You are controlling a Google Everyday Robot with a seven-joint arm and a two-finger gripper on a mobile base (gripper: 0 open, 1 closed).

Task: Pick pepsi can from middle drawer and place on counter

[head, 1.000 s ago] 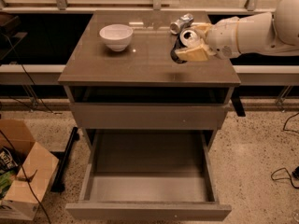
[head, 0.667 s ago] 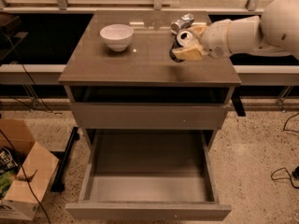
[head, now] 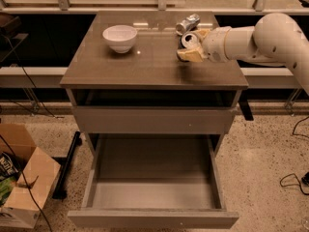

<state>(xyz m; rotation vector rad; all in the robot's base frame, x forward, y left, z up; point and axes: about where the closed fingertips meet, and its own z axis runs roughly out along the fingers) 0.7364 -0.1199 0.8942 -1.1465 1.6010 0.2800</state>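
Observation:
My gripper (head: 191,46) reaches in from the right on a white arm, low over the right rear part of the counter (head: 149,62). Its tan fingers (head: 189,56) are opening around the pepsi can (head: 189,39), of which mostly the round silver top shows; the dark body is largely hidden by the fingers. I cannot tell whether the can's base touches the counter. The middle drawer (head: 153,185) is pulled wide open below and holds nothing.
A white bowl (head: 120,37) stands on the counter's left rear. A shiny all-silver can (head: 187,23) lies on its side just behind the gripper. A closed drawer front (head: 153,120) sits above the open one. A cardboard box (head: 21,178) stands on the floor at the left.
My gripper with the can has shifted slightly left and back over the counter. The bowl, silver can and drawer have not moved.

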